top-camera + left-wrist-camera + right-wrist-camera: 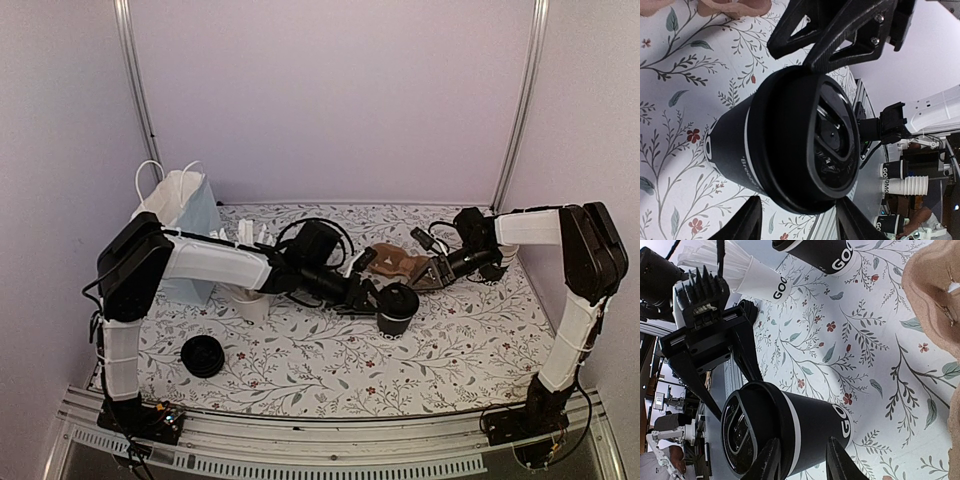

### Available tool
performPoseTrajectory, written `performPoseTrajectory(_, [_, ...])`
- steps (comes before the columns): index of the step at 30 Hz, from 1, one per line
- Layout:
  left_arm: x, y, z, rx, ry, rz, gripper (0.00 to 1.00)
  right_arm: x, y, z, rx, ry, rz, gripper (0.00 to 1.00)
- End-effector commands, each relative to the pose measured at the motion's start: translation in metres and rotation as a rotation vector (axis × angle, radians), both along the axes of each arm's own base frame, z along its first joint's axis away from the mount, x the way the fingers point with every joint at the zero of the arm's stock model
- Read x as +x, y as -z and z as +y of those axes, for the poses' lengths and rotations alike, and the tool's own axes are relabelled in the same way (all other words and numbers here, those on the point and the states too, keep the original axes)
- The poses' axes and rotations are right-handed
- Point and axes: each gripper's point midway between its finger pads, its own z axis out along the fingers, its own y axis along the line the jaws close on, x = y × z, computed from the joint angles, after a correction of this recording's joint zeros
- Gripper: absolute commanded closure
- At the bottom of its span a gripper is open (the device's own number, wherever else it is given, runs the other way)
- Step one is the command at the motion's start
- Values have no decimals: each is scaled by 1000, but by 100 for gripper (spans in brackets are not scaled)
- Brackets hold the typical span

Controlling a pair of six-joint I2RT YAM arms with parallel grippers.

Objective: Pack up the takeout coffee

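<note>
Dead ahead of the L gripper (372, 298), right at its fingertips (840, 30), is the takeout coffee (397, 308). It stands upright on the table (300, 370), long axis vertical. My L wrist lies low and side-on, so the jaws cross that axis approx square, up at the lid (832, 140) end, not the base. Jaws are roughly half spread. On the L wrist cam both fingertips are at the near side of the cup, by the lid rim. The R wrist cam shows both reaching the rim, but I don't read it as a hold on the cup yet. Touching or not, can't tell.

R gripper (436, 272) is the farther one: the cup is ahead of its tips, near but apart. Its jaws are part open w/ nothing btw them that I can see. The brown pulp carrier (395, 262) lies just beside it; touching or not, can't tell from overhead.

What the next move turns on, imo: the carrier sits just beyond the cup from the L gripper, slightly to the far side. So it's a short lift-and-over w/ the L arm, keeping the axis vertical so nothing slops. Holding at the lid is the risk, since the lid could pop if the cup's weight hangs from it. The white paper bag (185, 205) is well back behind the L wrist, by that arm's shoulder, if that's the destination instead.
</note>
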Motion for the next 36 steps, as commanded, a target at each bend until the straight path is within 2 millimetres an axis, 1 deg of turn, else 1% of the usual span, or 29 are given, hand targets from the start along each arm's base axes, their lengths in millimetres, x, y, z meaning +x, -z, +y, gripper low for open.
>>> performPoseTrajectory(1, [6, -8, -10, -18, -7, -48, 48, -20, 57, -18, -219, 1, 92, 68])
performPoseTrajectory(4, [5, -1, -9, -3, -10, -37, 49, -20, 56, -18, -215, 1, 94, 68])
performPoseTrajectory(7, [7, 8, -8, 40, -20, -51, 51, -23, 60, -19, -223, -3, 105, 68])
performPoseTrajectory(12, [8, 52, 15, 274, -67, -58, 55, -27, 69, -21, -234, -6, 127, 68])
performPoseTrajectory(17, [-2, 99, 45, 465, -74, -9, 61, -33, 81, -24, -257, -8, 157, 68])
performPoseTrajectory(20, [-6, 115, 56, 524, -77, 9, 63, -36, 86, -25, -258, -10, 173, 68])
performPoseTrajectory(23, [-5, 124, 65, 567, -90, 6, 64, -37, 87, -26, -266, -10, 176, 68])
performPoseTrajectory(25, [-3, 122, 64, 564, -88, -6, 64, -38, 87, -26, -264, -11, 178, 68])
performPoseTrajectory(26, [-2, 118, 61, 551, -89, -17, 64, -38, 87, -25, -260, -12, 181, 68])
performPoseTrajectory(28, [2, 103, 52, 507, -91, -54, 63, -38, 82, -23, -241, -15, 177, 68])
performPoseTrajectory(30, [10, 81, 43, 466, -102, -103, 62, -35, 76, -22, -231, -17, 159, 68])
performPoseTrajectory(33, [19, 48, 32, 404, -120, -174, 59, -32, 61, -19, -202, -24, 131, 67])
performPoseTrajectory(36, [24, 13, 22, 324, -129, -246, 57, -31, 38, -11, -134, -42, 111, 63])
